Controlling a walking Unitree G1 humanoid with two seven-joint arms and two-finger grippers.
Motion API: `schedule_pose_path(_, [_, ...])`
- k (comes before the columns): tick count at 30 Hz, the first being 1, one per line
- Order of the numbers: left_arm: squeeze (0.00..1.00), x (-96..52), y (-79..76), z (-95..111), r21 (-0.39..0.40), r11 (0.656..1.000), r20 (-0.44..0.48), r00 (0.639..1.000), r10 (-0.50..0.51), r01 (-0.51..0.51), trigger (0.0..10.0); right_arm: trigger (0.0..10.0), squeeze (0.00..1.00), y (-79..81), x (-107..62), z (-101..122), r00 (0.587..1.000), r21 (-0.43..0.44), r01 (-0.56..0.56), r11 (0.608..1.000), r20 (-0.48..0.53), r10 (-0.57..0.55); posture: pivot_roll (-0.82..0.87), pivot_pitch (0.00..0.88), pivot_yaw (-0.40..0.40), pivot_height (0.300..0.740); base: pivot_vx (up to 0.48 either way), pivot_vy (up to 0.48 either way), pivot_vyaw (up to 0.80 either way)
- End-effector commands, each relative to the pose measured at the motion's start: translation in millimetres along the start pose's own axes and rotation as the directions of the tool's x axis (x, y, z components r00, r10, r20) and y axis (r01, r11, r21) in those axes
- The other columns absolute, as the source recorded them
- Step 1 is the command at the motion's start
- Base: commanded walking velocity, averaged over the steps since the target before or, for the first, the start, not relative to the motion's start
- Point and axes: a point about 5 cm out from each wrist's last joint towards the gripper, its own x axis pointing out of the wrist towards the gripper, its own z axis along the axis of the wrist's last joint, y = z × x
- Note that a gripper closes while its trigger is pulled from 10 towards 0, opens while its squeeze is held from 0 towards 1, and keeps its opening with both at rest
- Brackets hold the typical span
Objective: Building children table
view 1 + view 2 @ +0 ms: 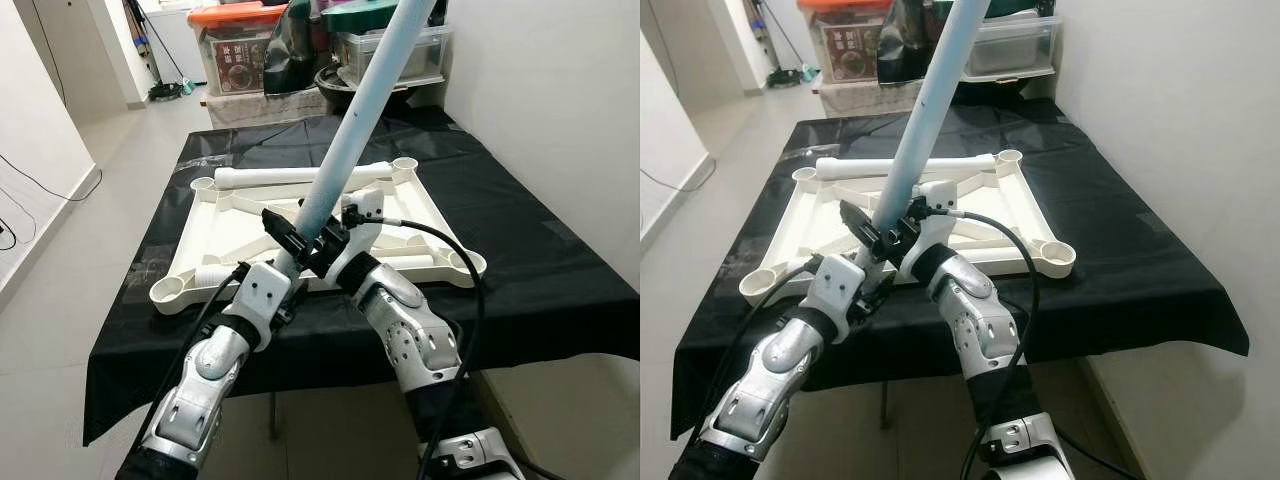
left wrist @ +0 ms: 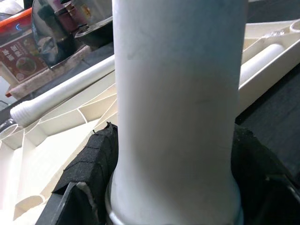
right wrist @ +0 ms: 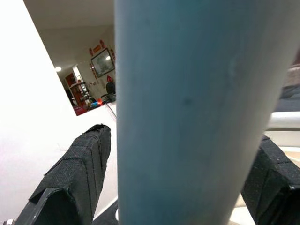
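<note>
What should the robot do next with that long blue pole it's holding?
Probably swing the blue leg upright and lower its end toward a corner socket of the upturned white tabletop. The left gripper clamps it, tilted, over the tabletop; the right gripper is open around it.

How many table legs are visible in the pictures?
3: a pale blue leg held by the left gripper, a white leg across the tabletop's far side, and another near the front; others may be hidden.

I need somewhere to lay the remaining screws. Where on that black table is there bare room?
Bare black cloth lies between the upturned white tabletop and the wall, and along the near edge on the right. The middle is crowded: the left tool grips the blue leg, and the right tool is open around it. Storage boxes crowd the far end.
</note>
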Motion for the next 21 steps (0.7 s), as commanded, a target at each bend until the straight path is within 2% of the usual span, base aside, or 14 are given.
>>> schedule_pose_path(1, [0.0,-2.0,2.4,-2.5,0.012,1.0,0.0,1.0,-0.001,0.001,10.0,10.0,0.0,9.5,7.0,5.2,0.999,0.031,-0.036,0.999,0.026,0.035,-0.03,0.0,0.041,0.74,0.0,0.0,0.0])
schedule_pose_path(21, [0.0,-4.1,-13.9,-7.6,0.028,0.998,-0.003,0.998,-0.055,0.055,10.0,10.0,0.0,4.2,8.8,6.1,0.999,0.038,-0.007,0.999,0.032,0.006,-0.03,0.0,0.045,0.74,0.0,0.0,0.0])
